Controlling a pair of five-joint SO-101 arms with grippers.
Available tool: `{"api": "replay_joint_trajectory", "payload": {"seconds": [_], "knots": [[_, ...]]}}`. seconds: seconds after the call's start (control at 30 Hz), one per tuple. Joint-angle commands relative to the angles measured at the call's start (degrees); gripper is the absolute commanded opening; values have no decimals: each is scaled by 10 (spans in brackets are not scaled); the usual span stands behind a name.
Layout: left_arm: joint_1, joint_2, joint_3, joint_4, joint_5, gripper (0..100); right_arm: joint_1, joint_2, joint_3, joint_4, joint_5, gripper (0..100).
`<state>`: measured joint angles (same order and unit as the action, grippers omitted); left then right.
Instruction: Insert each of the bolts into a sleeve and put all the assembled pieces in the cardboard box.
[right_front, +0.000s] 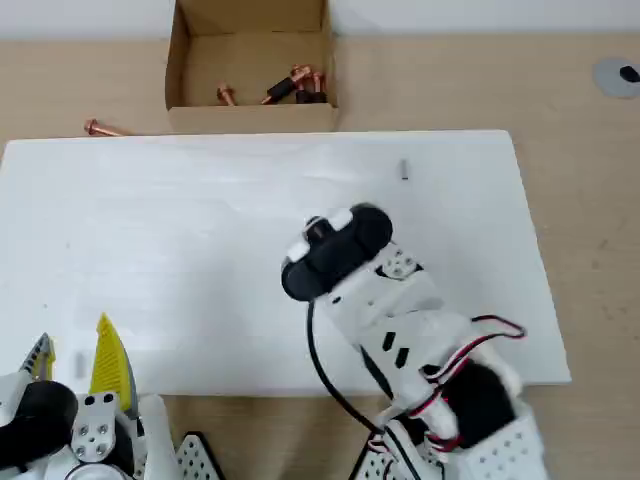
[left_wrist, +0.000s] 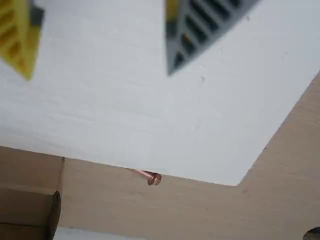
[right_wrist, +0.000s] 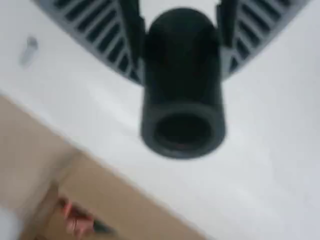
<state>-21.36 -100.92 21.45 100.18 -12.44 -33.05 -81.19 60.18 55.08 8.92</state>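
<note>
Right end effector (right_wrist: 180, 70) clamped on black sleeve (right_wrist: 182, 117), held over mid-counter. Left end effector (right_front: 72, 335) parted, empty, at near left corner. One loose bolt (right_front: 100, 128) noted by far edge, beside cardboard box (right_front: 180, 70); should be gripped at head, shank aligned with bore.

From my station the light looks bright and even, coming from overhead. The white sheet (right_front: 180, 280) has a faint sheen near its far edge, and shadows on it are weak. The cardboard box (right_front: 178, 70) is dimmer inside, and the black sleeve (right_wrist: 182, 85) is nearly featureless.
</note>
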Motion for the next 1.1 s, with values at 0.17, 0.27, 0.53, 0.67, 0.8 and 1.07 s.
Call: {"api": "replay_joint_trajectory", "payload": {"seconds": [0.17,0.27,0.53,0.67,0.8,1.07], "knots": [[-8,2,-11,3,3,189,-12,-2,108,-162,21,10],[-8,2,-11,3,30,189,-51,17,116,-164,21,10],[-8,2,30,1,76,189,-162,29,141,-174,-116,10],[-8,2,29,1,76,189,-175,28,172,-207,-220,10],[-8,1,29,1,76,189,-175,28,192,-240,-203,10],[-4,1,38,-7,76,189,-173,28,296,-409,-200,10]]}}
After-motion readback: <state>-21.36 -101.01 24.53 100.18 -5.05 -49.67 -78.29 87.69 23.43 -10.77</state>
